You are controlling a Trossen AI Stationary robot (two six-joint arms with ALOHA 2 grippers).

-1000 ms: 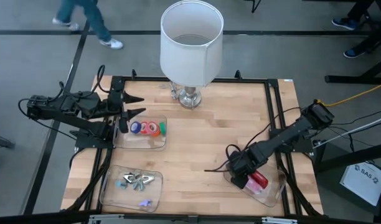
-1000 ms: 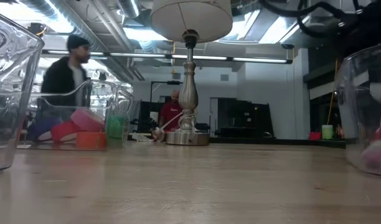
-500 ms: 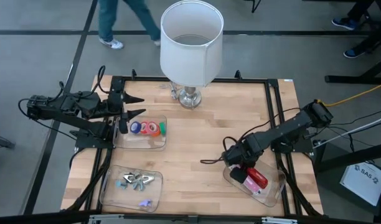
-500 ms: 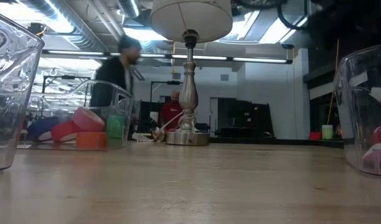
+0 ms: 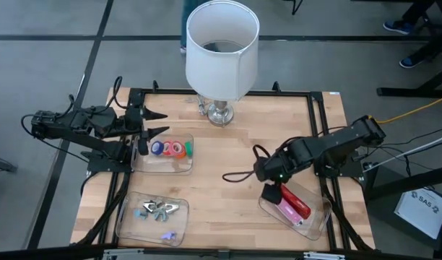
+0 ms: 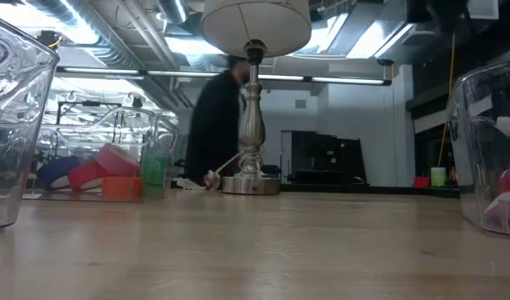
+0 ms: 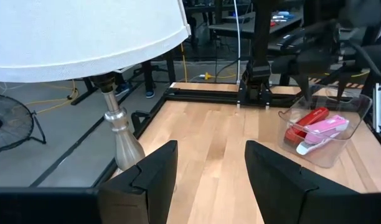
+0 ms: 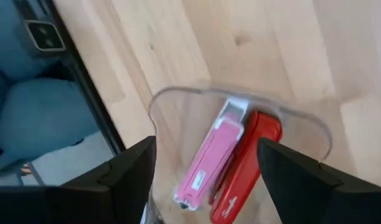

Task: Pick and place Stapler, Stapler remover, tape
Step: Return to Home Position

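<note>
High view | right gripper just above clear bin, fingers wide, empty | pink stapler inside bin, touching red stapler | left gripper wide, beside tape rolls

Printed dark on a white sheet lying on the floor beyond the right edge of the table, in the high view: "SAS". Written in pale script along the red stapler, in the right wrist view: lettering too blurred to make out.
</note>
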